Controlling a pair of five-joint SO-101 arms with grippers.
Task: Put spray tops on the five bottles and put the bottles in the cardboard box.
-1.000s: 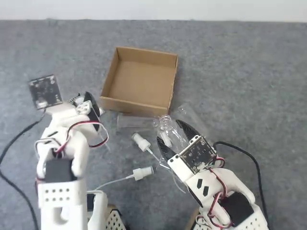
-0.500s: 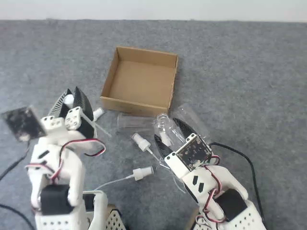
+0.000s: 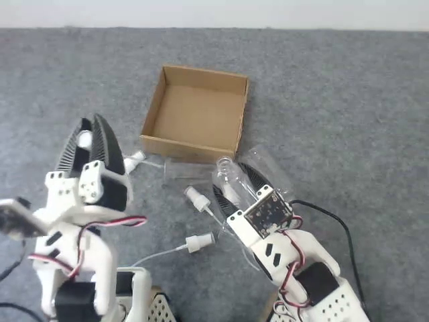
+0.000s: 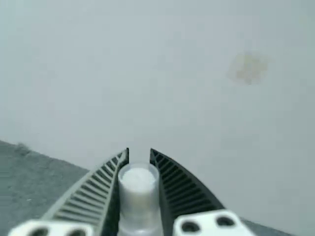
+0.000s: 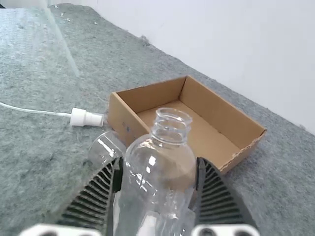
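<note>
My left gripper [image 3: 92, 124] is raised at the table's left, shut on a white spray top [image 3: 84, 139]. In the left wrist view that spray top [image 4: 138, 189] stands between the ribbed fingers of the left gripper [image 4: 139, 155], against a plain wall. My right gripper [image 3: 233, 182] is shut on a clear bottle [image 3: 229, 172], neck open and pointing toward the cardboard box [image 3: 175, 78]. The right wrist view shows this bottle [image 5: 158, 157] in the right gripper [image 5: 157, 167], with the open box [image 5: 243, 126] behind it.
Three loose spray tops lie on the grey carpet: one by the box's front corner [image 3: 137, 159], one in the middle [image 3: 196, 196], one nearer the arms [image 3: 200, 241]. Clear bottles lie in front of the box [image 3: 179, 171] and to its right [image 3: 268, 163].
My left arm has lifted and swung its gripper up and leftward with the spray top in it. My right gripper with the bottle has shifted slightly left.
</note>
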